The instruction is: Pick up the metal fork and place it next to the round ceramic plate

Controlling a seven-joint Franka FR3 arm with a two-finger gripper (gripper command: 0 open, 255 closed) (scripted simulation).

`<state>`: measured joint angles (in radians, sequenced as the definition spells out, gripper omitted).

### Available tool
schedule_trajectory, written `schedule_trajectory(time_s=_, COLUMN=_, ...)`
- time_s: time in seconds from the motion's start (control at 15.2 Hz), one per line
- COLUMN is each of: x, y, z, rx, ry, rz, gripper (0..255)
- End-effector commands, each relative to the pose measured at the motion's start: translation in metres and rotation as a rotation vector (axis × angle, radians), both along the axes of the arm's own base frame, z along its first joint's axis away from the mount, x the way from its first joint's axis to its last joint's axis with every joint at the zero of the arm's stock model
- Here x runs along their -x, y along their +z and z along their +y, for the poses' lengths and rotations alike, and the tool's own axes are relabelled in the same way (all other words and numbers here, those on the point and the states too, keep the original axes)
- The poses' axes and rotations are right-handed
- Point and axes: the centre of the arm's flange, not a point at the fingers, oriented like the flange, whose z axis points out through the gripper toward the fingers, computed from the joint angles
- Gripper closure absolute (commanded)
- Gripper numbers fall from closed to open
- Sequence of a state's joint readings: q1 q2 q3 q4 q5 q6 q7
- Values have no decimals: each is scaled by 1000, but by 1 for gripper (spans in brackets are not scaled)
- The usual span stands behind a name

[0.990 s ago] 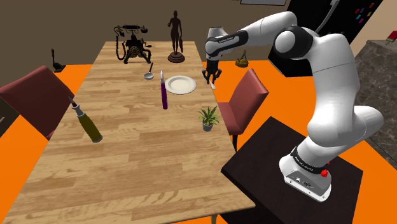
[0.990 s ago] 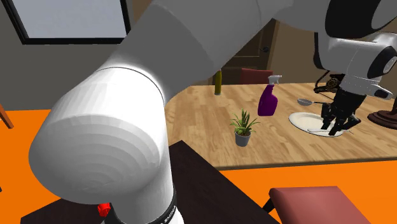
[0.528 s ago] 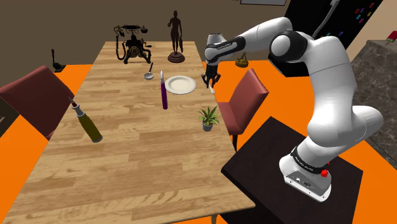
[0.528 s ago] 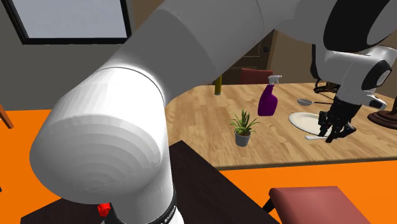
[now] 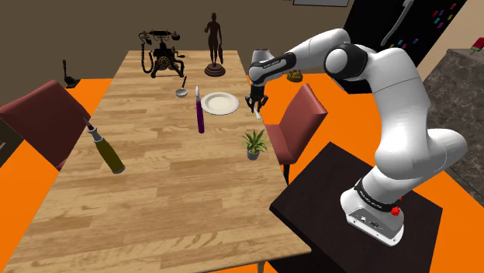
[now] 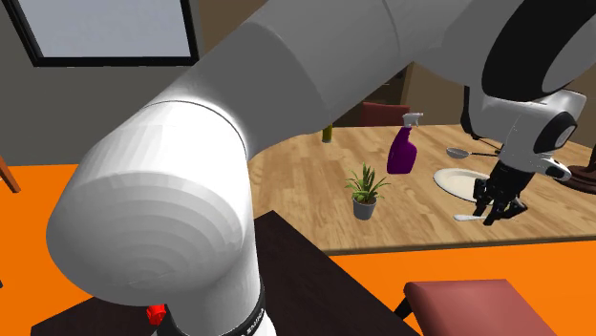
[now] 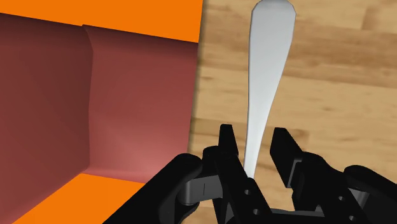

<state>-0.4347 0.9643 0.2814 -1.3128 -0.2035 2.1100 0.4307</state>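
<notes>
1. Surface: a long wooden surface (image 5: 171, 186) stands on an orange floor (image 5: 23, 198), with a dark wall behind its far end.
2. Seating: one dark red chair (image 5: 299, 124) is drawn up at the edge of the surface on the shoulder view's right. A second red chair (image 5: 39, 116) stands at the opposite edge.
3. Far end of the surface: an antique telephone (image 5: 159, 50) and a dark figurine (image 5: 214, 46) stand upright, with a ladle (image 5: 182, 88) lying just in front of them.
4. Middle of the surface: a round white plate (image 5: 221, 102) lies flat, and a purple spray bottle (image 5: 199, 110) stands just beside it. A small potted plant (image 5: 253, 144) stands nearer the stand. An olive bottle (image 5: 107, 150) stands well apart, towards the second chair.
5. Arm: the white arm (image 5: 395, 101) rises from the black stand (image 5: 349, 194), bends over the first chair and reaches across to the plate's side of the surface.
6. Claw: the claw (image 5: 254, 106) points downward, low over the wood, just beside the plate on the shoulder view's right.
7. Grip: in the wrist view the claw (image 7: 253, 132) pinches the pale fork (image 7: 267, 70) low between its black fingers (image 7: 229, 153). The handle runs out away from the claw over bare wood.
8. Fork position: the fork (image 6: 465, 217) sits just off the rim of the plate (image 6: 457, 178), below the claw (image 6: 496, 212). Contact with the surface cannot be determined.
</notes>
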Motion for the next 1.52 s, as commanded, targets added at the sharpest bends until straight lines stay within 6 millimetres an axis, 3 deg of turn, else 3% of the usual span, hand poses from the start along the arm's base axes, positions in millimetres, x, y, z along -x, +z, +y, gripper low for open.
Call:
schedule_trajectory(time_s=0.0, x=0, y=-1, z=0, rx=0, ry=0, rz=-1, gripper=255)
schedule_trajectory(time_s=0.33, x=0, y=-1, z=0, rx=0, ry=0, rz=-1, gripper=255)
schedule_trajectory(time_s=0.4, x=0, y=-1, z=0, rx=0, ry=0, rz=-1, gripper=0)
schedule_trajectory(time_s=0.73, x=0, y=-1, z=0, rx=0, ry=0, rz=-1, gripper=0)
schedule_trajectory(time_s=0.99, x=-6, y=48, z=-5, rx=0, ry=0, rz=-1, gripper=0)
schedule_trajectory(time_s=1.45, x=-6, y=48, z=-5, rx=0, ry=0, rz=-1, gripper=0)
